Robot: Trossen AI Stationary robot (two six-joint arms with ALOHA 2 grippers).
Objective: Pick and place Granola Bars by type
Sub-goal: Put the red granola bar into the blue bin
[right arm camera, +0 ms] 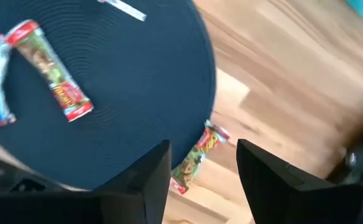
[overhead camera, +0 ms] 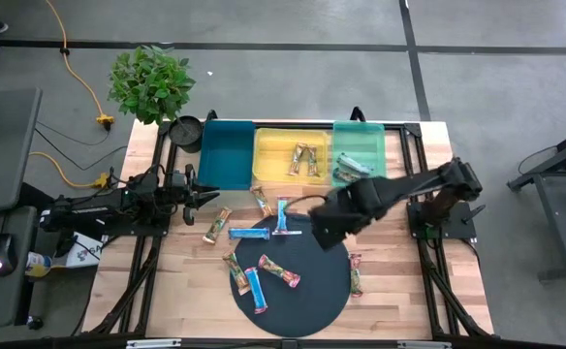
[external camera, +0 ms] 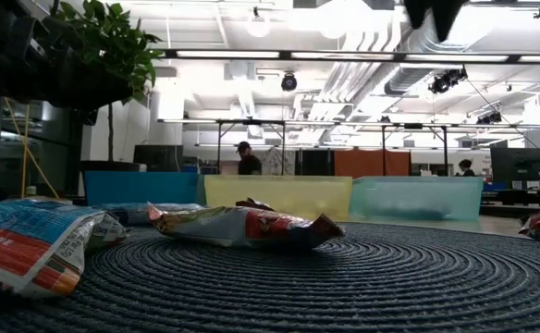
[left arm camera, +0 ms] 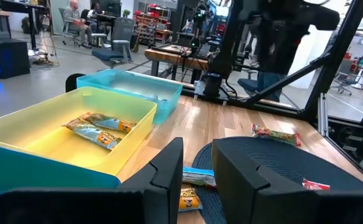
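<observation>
Several granola bars lie on the dark round mat point(overhead camera: 307, 291) and the wood beside it: blue bars point(overhead camera: 282, 216) point(overhead camera: 249, 233), tan bars point(overhead camera: 261, 201) point(overhead camera: 217, 226), green-purple bars point(overhead camera: 279, 271) point(overhead camera: 356, 274). Two tan bars point(overhead camera: 304, 160) lie in the yellow tray point(overhead camera: 268, 145), and some bars point(overhead camera: 346, 167) in the green tray point(overhead camera: 370, 136). The teal tray point(overhead camera: 225, 155) stands left of them. My right gripper point(overhead camera: 324, 228) point(right arm camera: 203, 180) hangs open high over the mat's far right part, pointing down, with nothing between its fingers. My left gripper point(overhead camera: 205, 197) point(left arm camera: 197, 180) waits level at the table's left, slightly open.
A potted plant point(overhead camera: 149, 85) stands at the far left corner, beside the teal tray. The three trays line the table's far edge. Bare wood lies right of the mat point(overhead camera: 399, 281) and at the near left point(overhead camera: 167, 291). People sit in the room beyond point(left arm camera: 76, 15).
</observation>
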